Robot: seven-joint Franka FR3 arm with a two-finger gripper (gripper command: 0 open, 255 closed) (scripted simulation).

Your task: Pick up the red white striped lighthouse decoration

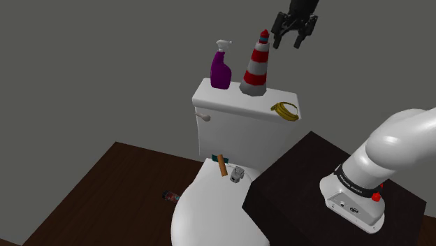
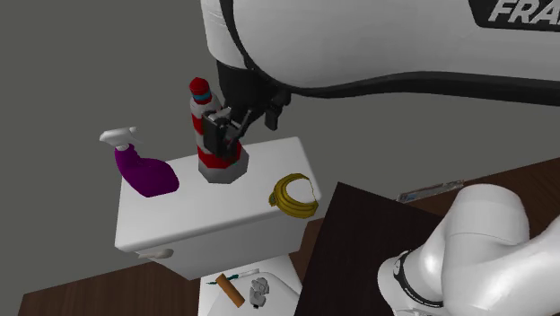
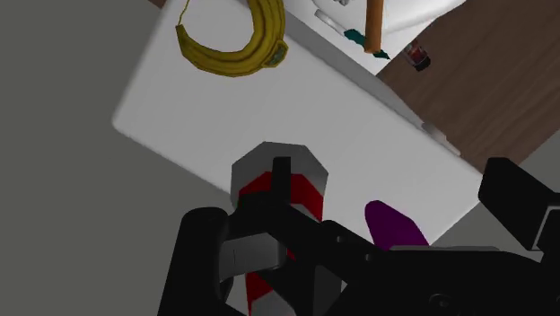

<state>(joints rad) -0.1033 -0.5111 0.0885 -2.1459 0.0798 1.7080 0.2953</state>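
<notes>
We see the red-and-white striped lighthouse decoration [image 1: 256, 66] standing upright on the white toilet tank's lid [image 1: 230, 99]. A purple spray bottle [image 1: 221, 68] stands just left of it in the shoulder view, and a yellow coiled cord [image 1: 284, 110] lies to its right. The black gripper [image 1: 292, 43] hangs near its top, fingers spread, holding nothing. Grey walls [image 1: 105, 70] rise behind, over a dark wooden floor [image 1: 105, 189].

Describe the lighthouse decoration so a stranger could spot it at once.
Find the white toilet tank against the grey wall. On its lid are three things; the lighthouse decoration is the middle one, between a purple spray bottle and a yellow coil. It alone is a tapering tower, banded red and white.
</notes>
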